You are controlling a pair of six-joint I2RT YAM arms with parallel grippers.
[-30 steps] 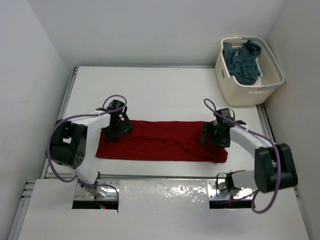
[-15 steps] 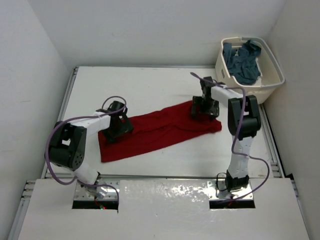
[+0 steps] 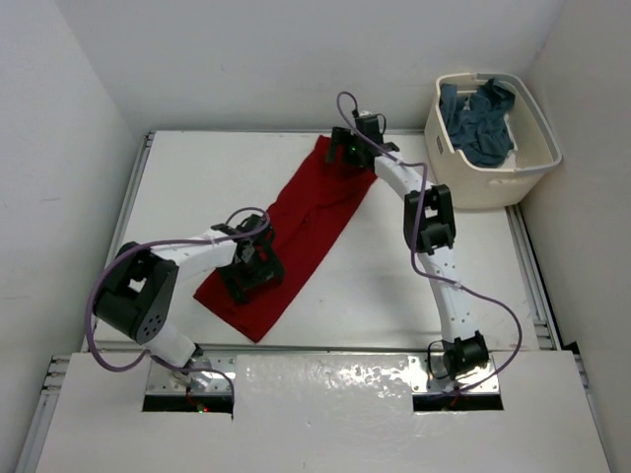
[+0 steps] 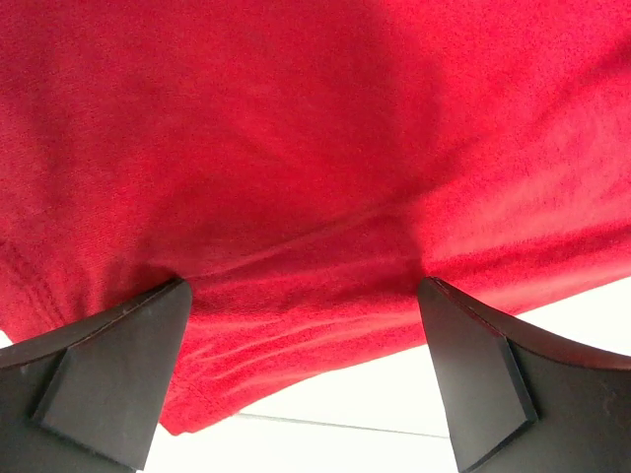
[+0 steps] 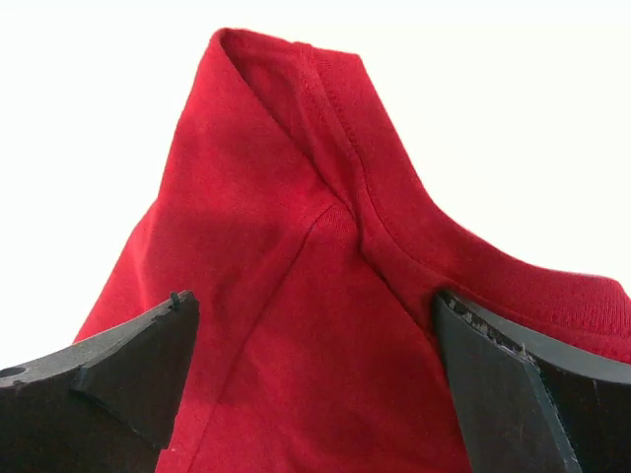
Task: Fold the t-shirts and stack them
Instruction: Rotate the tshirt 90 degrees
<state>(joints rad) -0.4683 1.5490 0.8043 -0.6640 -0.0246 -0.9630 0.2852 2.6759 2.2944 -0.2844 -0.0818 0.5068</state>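
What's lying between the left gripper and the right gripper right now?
The red t-shirt, stretched diagonally from left gripper to right gripper, seen in the top view.

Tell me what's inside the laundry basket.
Inside the laundry basket lies a crumpled blue-grey shirt, bunched toward the left side and reaching up to the rim. Bare cream inner wall shows to its right. Anything beneath the shirt is covered and cannot be seen.
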